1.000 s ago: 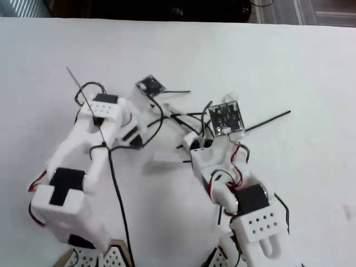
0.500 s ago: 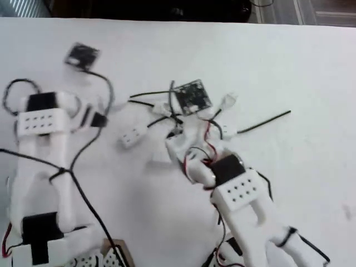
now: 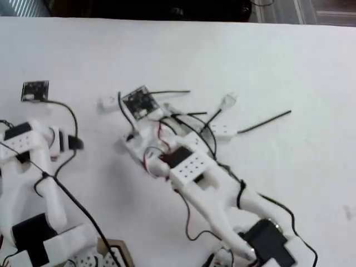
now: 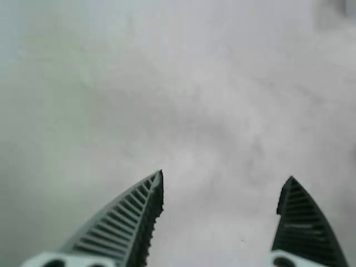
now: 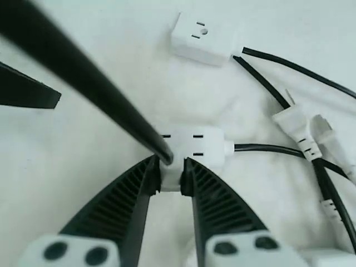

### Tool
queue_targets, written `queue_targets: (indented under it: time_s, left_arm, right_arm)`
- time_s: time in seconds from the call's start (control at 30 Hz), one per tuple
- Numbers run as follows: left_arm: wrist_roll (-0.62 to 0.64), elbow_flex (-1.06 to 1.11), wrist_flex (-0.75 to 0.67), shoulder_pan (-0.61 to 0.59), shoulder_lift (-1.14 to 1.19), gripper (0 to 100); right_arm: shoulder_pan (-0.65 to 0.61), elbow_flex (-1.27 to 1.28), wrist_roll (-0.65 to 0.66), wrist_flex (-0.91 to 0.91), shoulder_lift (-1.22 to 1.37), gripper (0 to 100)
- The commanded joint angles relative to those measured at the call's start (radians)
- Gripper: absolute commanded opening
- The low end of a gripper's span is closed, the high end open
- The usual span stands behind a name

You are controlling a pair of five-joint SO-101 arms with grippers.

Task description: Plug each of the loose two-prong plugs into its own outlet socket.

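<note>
The right jaws are pinched on a small white plug, held over a white plastic outlet block with two pairs of slots (image 5: 194,146), which lies flat on the white bench (image 3: 233,50) with its slots facing up. A thin black cord (image 5: 267,149) runs from its far end. Just beyond that cord lie two loose white two-prong plugs (image 5: 293,125), side by side among other black leads. A small white square outlet cube (image 5: 200,36) sits apart, farther off. A thick black cable (image 5: 83,72) slants close across the wrist view and meets the plug at the jaw tips.

The left jaws are spread wide over bare bench, holding nothing.

The step in hand looks like bringing the held plug to an outlet socket. The grip is on the plug, not on the block, so the block may pivot. Pressing it down against the bench would help. The right arm should hold the plug by its body, prongs clear, line them up with one slot pair and push straight.
</note>
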Motion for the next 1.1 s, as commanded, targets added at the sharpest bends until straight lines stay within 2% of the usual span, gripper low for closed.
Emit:
queue_targets:
  time_s: [0.0, 0.27, 0.47, 0.8, 1.07]
  left_arm:
    - [0.044, 0.051, -0.087, -0.008, -0.059, 32]
    - [0.046, 0.081, -0.106, 0.022, -0.059, 32]
    - [0.046, 0.083, -0.106, 0.022, -0.059, 32]
    - [0.046, 0.084, -0.106, 0.019, -0.053, 32]
    - [0.046, 0.084, -0.106, 0.019, -0.051, 32]
  right_arm:
    - [-0.007, -0.052, 0.008, -0.125, 0.053, 1.8]
    - [-0.008, -0.054, 0.011, -0.246, 0.156, 1.7]
    - [-0.042, -0.055, 0.052, -0.262, 0.208, 1.7]
    - [-0.042, -0.126, 0.06, -0.222, 0.289, 1.7]
    - [-0.015, -0.147, 0.094, -0.122, 0.162, 1.7]
